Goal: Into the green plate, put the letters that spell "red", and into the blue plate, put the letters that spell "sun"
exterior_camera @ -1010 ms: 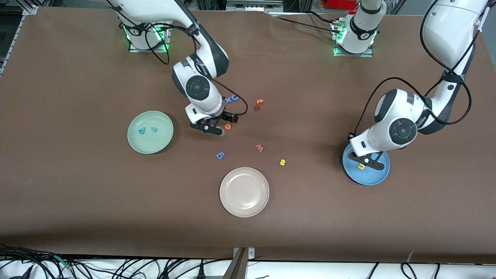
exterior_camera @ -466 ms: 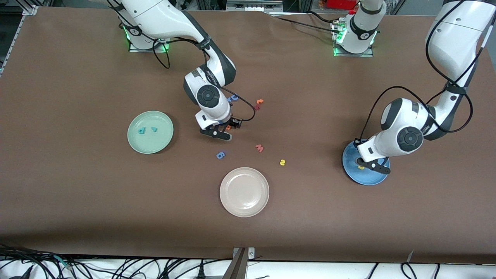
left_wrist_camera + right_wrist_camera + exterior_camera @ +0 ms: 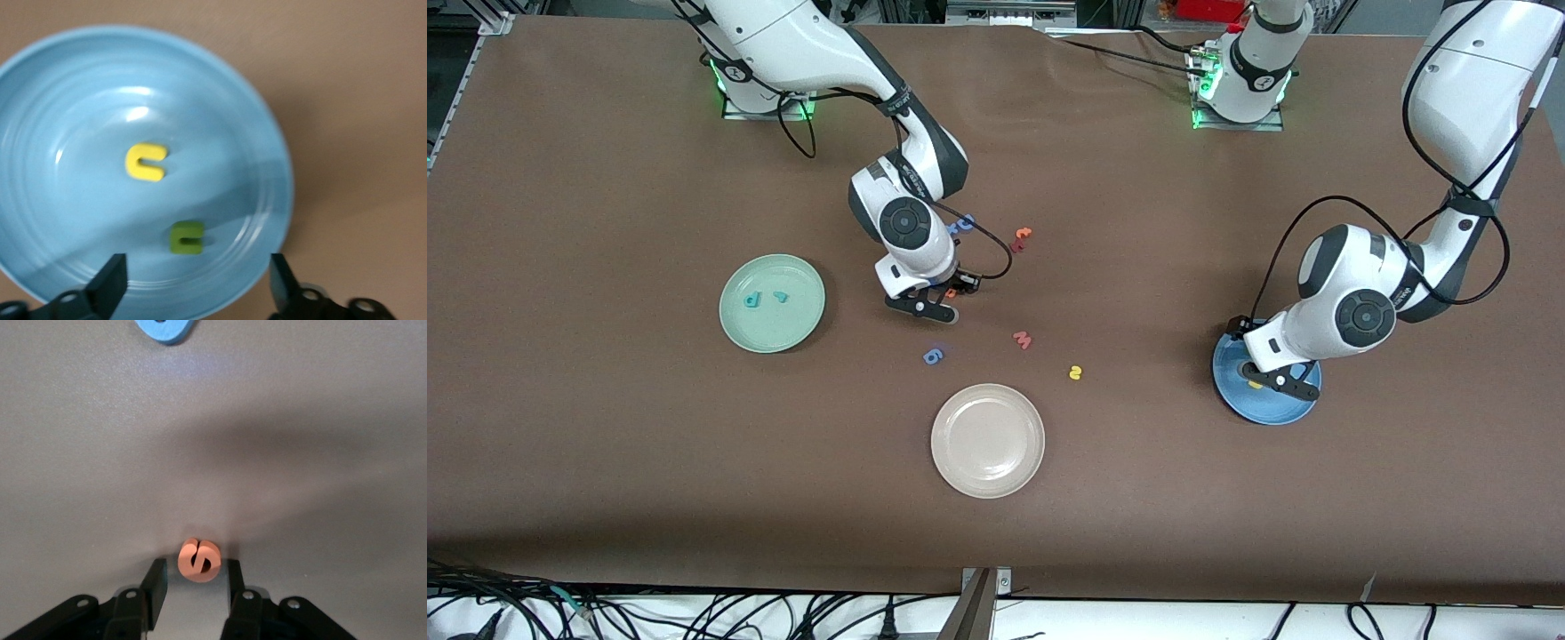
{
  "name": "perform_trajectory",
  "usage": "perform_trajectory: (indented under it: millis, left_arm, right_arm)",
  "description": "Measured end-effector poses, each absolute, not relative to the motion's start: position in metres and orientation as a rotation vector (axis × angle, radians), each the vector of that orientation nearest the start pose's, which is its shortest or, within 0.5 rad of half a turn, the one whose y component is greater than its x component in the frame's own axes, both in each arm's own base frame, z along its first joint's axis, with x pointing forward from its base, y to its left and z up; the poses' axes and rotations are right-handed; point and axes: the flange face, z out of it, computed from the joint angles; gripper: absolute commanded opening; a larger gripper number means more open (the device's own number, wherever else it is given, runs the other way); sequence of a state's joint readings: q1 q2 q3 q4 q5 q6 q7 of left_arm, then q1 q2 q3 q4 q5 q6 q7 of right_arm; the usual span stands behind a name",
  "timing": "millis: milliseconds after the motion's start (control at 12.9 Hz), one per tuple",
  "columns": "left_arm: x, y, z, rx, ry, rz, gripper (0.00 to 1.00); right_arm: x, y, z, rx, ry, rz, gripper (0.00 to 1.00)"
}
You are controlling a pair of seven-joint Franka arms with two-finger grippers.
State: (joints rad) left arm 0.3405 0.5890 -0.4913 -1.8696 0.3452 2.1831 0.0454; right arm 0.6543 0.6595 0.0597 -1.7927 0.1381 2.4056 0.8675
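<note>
Since a second ago the right gripper (image 3: 934,307) has slid over the tiny orange foam "e" (image 3: 199,560) and dropped toward the brown table (image 3: 605,498), while the left gripper (image 3: 1282,380) has let the small olive-green foam "n" fall into the round sky-blue plate (image 3: 40,100) and now hangs over it with its fingers spread wide.

That "n" lies in the plate beside the yellow foam "u", both clear of the fingers. The yellow foam "s" (image 3: 1075,372) sits on the table, between the blue plate and the round beige plate (image 3: 987,440).

The right gripper's two fingers stand partly drawn in, one on each side of the "e", just beside it; whether they touch it I cannot tell. To grip well, they should close squarely and stay low so the soft letter does not squirt out.

The teal foam "d" (image 3: 752,300) and teal foam "r" (image 3: 781,296) lie in the round mint-green plate (image 3: 740,333), toward the right arm's end of the table from the "e".
</note>
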Motion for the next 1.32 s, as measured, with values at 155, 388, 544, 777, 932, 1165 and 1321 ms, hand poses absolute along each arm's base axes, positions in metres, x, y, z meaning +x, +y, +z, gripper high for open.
perform_trajectory:
  millis: [155,388,544,777,932,1165,1321]
  left_arm:
    - [0.613,-0.098,0.238,-3.071,0.658,0.238,1.00]
    - [0.612,-0.138,0.269,-3.076,0.675,0.189,1.00]
    - [0.608,-0.168,0.277,-3.090,0.636,0.169,1.00]
    - [0.596,-0.220,0.279,-3.101,0.563,0.160,1.00]
    - [0.588,-0.261,0.275,-3.120,0.502,0.162,1.00]
    - [0.586,-0.310,0.261,-3.148,0.474,0.172,1.00]
    - [0.596,-0.324,0.249,-3.158,0.475,0.160,1.00]
  right_arm:
    - [0.493,0.424,0.178,-3.055,0.404,0.178,0.42]
    - [0.493,0.424,0.176,-3.066,0.384,0.164,0.39]
    - [0.493,0.424,0.175,-3.067,0.381,0.162,0.34]
    - [0.493,0.424,0.176,-3.069,0.381,0.160,0.20]
    - [0.493,0.424,0.176,-3.070,0.380,0.161,0.14]
    - [0.493,0.424,0.176,-3.070,0.380,0.161,0.14]
    - [0.495,0.421,0.177,-3.077,0.386,0.170,0.14]
